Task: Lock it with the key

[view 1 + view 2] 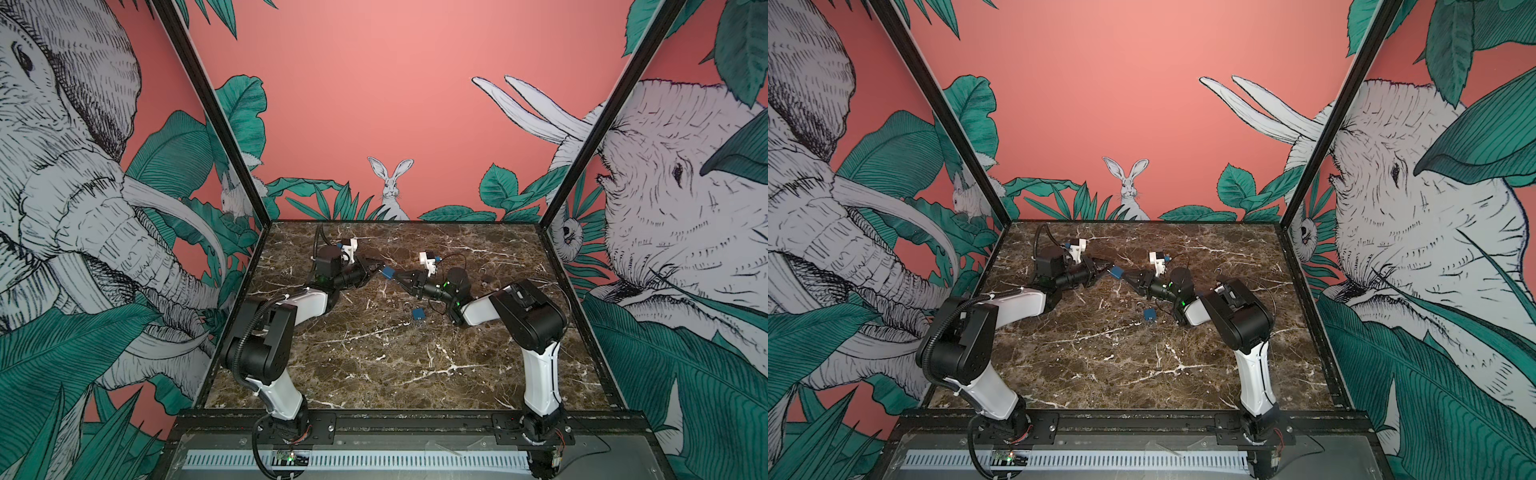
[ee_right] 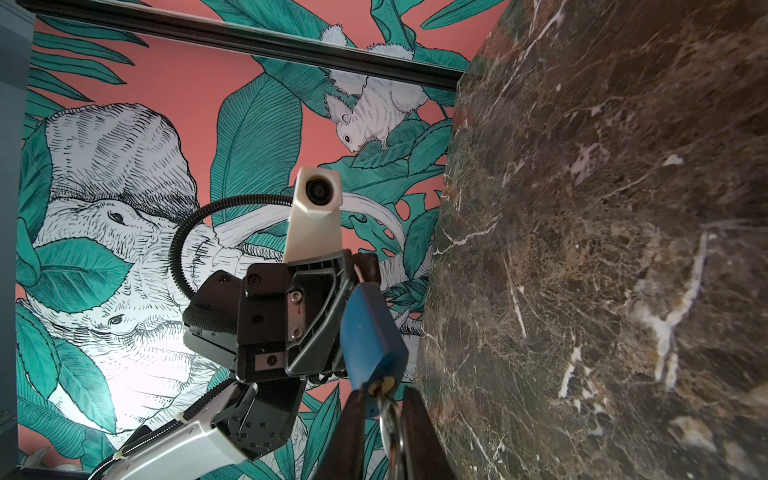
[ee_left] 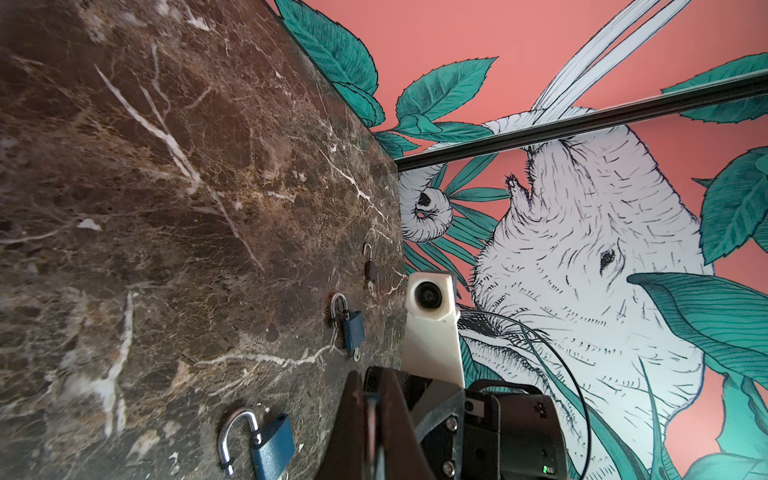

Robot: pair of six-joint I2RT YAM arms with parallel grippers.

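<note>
A blue padlock (image 1: 387, 272) (image 1: 1116, 272) hangs in the air between the two arms, above the back middle of the marble table (image 1: 374, 365). My left gripper (image 1: 376, 268) (image 3: 365, 378) is shut on its top end, where the shackle is hidden between the fingers. In the right wrist view the padlock (image 2: 370, 332) shows its brass keyhole end, with a silver key (image 2: 390, 419) stuck in it. My right gripper (image 2: 381, 390) (image 1: 397, 279) straddles the key. One finger lies against the key and a sliver of gap shows at the other.
A second blue padlock (image 1: 417, 313) (image 3: 270, 449) lies on the table below the right gripper, its shackle open. In the left wrist view another blue padlock (image 3: 351, 328) and a small dark one (image 3: 370, 268) lie farther right. Black frame posts stand at the table's back corners.
</note>
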